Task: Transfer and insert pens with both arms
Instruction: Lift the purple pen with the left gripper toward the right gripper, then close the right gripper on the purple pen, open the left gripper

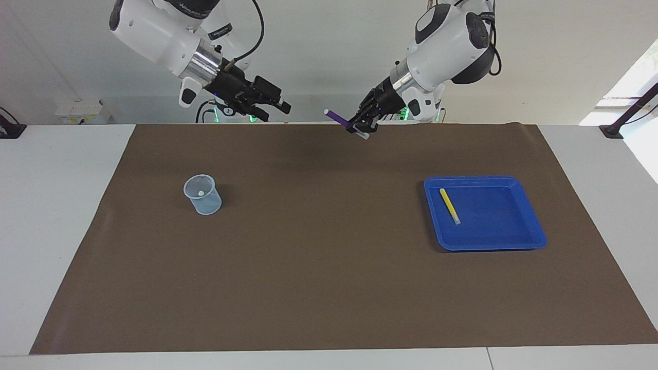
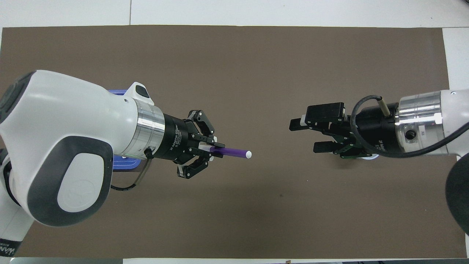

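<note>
My left gripper (image 1: 361, 126) (image 2: 214, 149) is shut on the purple pen (image 1: 339, 118) (image 2: 231, 151), high over the middle of the brown mat. The pen slants, and its pale tip points up toward my right gripper (image 1: 278, 108) (image 2: 305, 136). That gripper stands open and empty in the air, level with the pen and a short gap from its tip. The yellow pen (image 1: 450, 205) lies in the blue tray (image 1: 496, 218) at the left arm's end. In the overhead view the left arm covers most of the tray (image 2: 122, 162) and hides the yellow pen.
A clear plastic cup (image 1: 202, 194) stands on the mat toward the right arm's end, with a small pale round end showing inside it. In the overhead view the right gripper covers nearly all of the cup (image 2: 369, 157). White tabletop borders the brown mat (image 1: 318, 267).
</note>
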`<state>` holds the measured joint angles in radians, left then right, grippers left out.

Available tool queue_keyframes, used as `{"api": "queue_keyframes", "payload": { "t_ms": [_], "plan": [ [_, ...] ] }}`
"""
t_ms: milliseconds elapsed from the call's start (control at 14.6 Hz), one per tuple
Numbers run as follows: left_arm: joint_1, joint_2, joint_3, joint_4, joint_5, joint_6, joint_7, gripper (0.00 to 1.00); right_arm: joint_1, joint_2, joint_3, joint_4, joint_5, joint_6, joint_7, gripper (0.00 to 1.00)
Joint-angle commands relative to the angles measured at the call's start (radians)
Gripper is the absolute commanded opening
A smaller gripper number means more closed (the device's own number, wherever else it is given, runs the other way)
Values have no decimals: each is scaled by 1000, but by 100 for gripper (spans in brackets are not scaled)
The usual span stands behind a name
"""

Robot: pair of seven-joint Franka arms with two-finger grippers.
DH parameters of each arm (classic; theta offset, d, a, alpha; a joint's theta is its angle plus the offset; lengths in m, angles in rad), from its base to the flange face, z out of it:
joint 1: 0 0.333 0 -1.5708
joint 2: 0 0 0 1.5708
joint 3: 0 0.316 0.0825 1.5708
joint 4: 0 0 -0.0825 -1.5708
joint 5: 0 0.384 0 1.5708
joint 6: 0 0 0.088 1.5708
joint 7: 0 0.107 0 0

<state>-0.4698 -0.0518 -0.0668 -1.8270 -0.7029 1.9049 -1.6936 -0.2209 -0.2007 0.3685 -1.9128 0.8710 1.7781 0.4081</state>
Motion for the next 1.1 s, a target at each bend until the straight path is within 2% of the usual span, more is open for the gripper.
{"api": "queue_keyframes", "payload": {
  "t_ms": [0, 274, 343, 411, 685, 754, 891, 1028],
  "plan": [
    [-77, -23, 15, -41, -50, 119, -145, 0, 29, -19, 1, -23, 20, 50, 46, 100],
    [-179, -57, 15, -122, -79, 261, -187, 0, 87, -20, 3, -29, 16, 66, 86, 100],
    [-178, -72, 13, -161, -130, 296, -187, 0, 95, -22, 3, -29, 10, 67, 74, 100],
    [-174, -79, 16, -170, -185, 307, -189, 0, 95, -20, 3, -29, -6, 66, 54, 100],
    [-173, -82, 16, -173, -195, 312, -198, 0, 95, -20, 3, -29, -44, 52, -3, 97],
    [-173, -82, 16, -173, -195, 312, -198, 0, 95, -22, 3, -29, -46, 50, -3, 94],
    [-171, -80, 16, -173, -199, 318, -198, 0, 95, -20, 3, -29, -50, 49, -5, 76],
    [-171, -80, 16, -173, -199, 329, -201, 0, 95, -22, 3, -29, -50, 38, -6, 65]
  ]
}}
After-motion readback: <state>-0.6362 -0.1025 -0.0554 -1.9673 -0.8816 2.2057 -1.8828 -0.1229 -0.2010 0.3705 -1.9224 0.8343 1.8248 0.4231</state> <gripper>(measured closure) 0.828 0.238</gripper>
